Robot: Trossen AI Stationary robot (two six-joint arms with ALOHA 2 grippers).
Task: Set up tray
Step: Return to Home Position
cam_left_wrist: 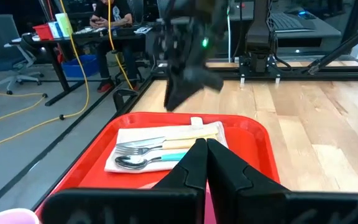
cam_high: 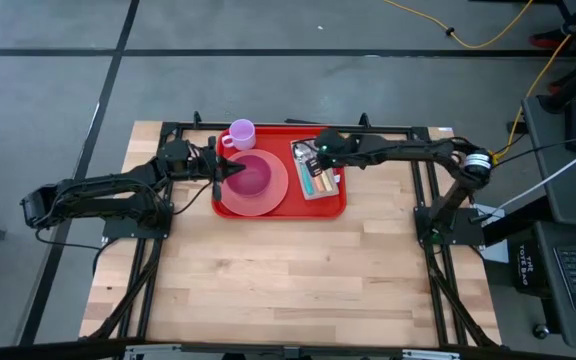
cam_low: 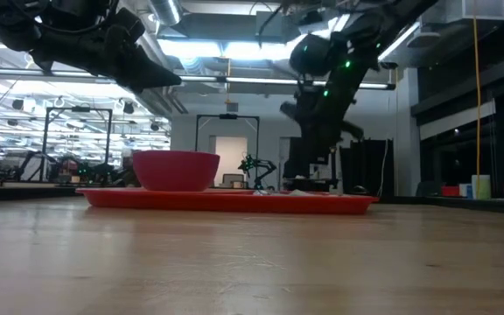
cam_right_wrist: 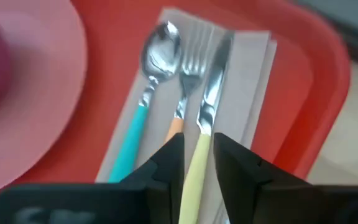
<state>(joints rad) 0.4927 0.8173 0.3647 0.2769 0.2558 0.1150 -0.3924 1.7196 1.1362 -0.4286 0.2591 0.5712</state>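
Red tray (cam_high: 303, 208) on the table's (cam_high: 288, 270) far middle, holding a plate (cam_high: 273, 195) and a napkin (cam_right_wrist: 253, 68) with cutlery. Left gripper (cam_left_wrist: 205, 146) over the plate, fingers pressed together. Right gripper (cam_right_wrist: 197, 144) above the napkin, fingers slightly spread.

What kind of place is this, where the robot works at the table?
Most likely a robotics lab or workshop. A yellow cable lies across the grey floor, a person sits at a desk, and metal frame rigs stand under strip lights behind the wooden table.
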